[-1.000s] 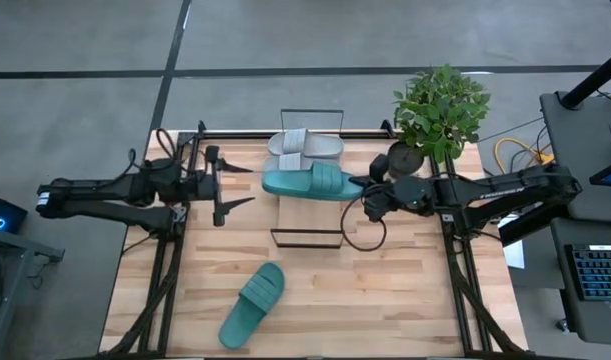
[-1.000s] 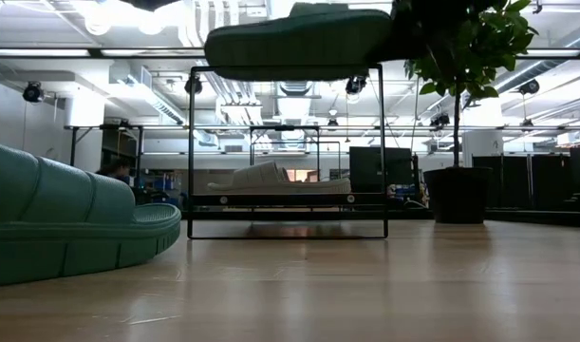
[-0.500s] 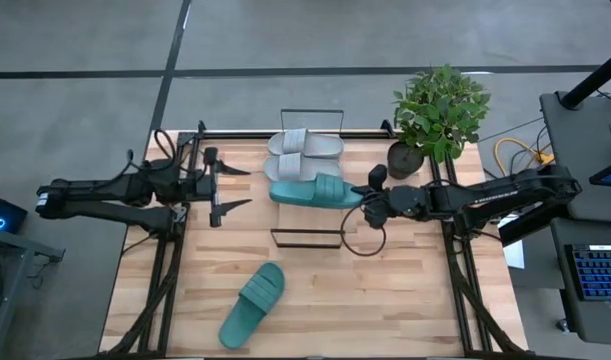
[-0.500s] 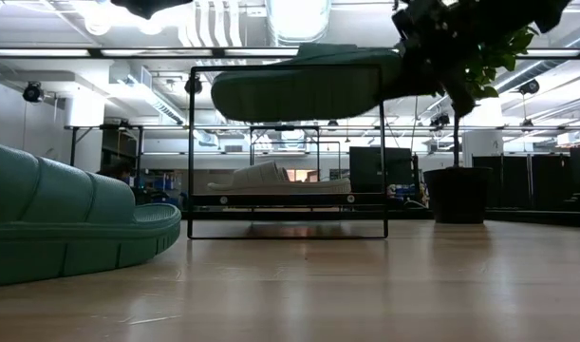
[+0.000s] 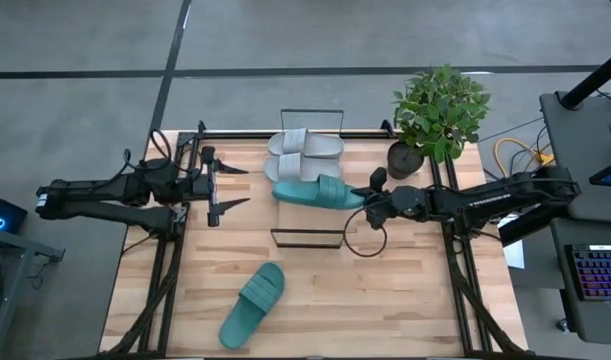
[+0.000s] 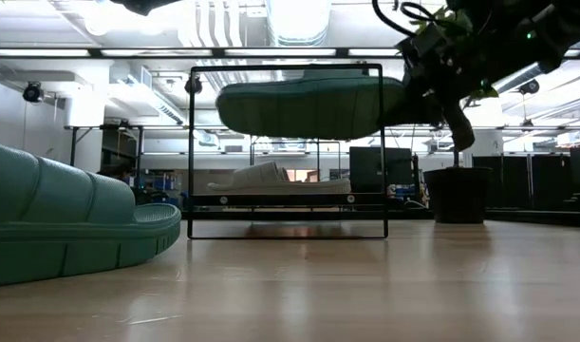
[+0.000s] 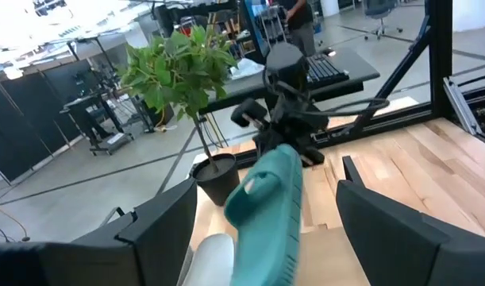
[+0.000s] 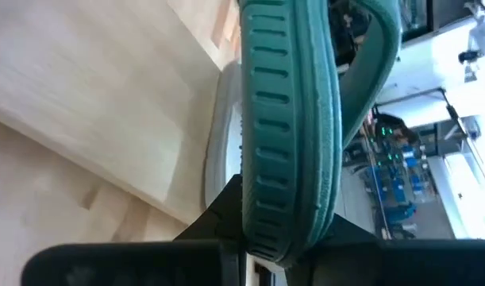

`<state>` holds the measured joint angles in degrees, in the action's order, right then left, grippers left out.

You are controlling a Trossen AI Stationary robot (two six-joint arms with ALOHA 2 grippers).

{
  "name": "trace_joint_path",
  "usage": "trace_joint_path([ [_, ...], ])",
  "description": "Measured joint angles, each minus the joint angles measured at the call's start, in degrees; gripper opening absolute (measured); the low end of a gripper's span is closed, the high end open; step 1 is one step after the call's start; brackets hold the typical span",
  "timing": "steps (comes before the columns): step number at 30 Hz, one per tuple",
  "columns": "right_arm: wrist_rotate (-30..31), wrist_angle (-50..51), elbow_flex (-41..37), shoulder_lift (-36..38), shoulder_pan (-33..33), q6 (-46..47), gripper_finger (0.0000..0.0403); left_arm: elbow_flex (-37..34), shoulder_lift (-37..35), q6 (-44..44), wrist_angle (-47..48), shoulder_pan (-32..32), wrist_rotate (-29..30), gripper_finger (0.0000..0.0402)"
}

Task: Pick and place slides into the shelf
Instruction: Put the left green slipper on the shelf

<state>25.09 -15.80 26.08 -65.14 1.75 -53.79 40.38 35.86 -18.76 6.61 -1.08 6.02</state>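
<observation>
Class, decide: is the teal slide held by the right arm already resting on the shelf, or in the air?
In the air. In the low view the teal slide hangs inside the shelf frame, gripped by the right gripper.

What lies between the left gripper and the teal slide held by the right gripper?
Only bare tabletop, as the high view shows, between the left gripper and the teal slide in the right gripper.

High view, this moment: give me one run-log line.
right gripper: holds teal slide over shelf | grey pair: on shelf | second teal slide: on table | left gripper: open, idle
</observation>
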Motion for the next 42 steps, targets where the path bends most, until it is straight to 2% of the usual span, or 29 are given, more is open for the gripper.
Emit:
trace_joint_path([
  [4,-0.73,-0.22,-0.17,-3.91,0.07,-1.06,0.0035,0.00,-0.15,0.00,0.02,0.00,0.04,0.0286],
  [13,3.27,-3.30,-0.17,-13.12,-0.37,-5.07,0.0035,0.00,0.41,0.08,0.07,-0.04,0.37,0.0286],
  [25,5.98,-1.32,-0.30,-10.61,-1.87,-11.22,0.0035,0.00,1.36,0.39,-0.03,-0.02,0.46,0.0286],
  [35,1.26,-0.63,-1.18,-9.27,-5.97,-7.57,0.0035,0.00,2.88,0.39,-0.10,-0.02,0.49,0.0286],
  [42,1.06,0.47,-1.37,-9.53,-6.98,-6.28,0.0035,0.00,3.11,0.39,-0.09,-0.02,0.48,0.0286],
])
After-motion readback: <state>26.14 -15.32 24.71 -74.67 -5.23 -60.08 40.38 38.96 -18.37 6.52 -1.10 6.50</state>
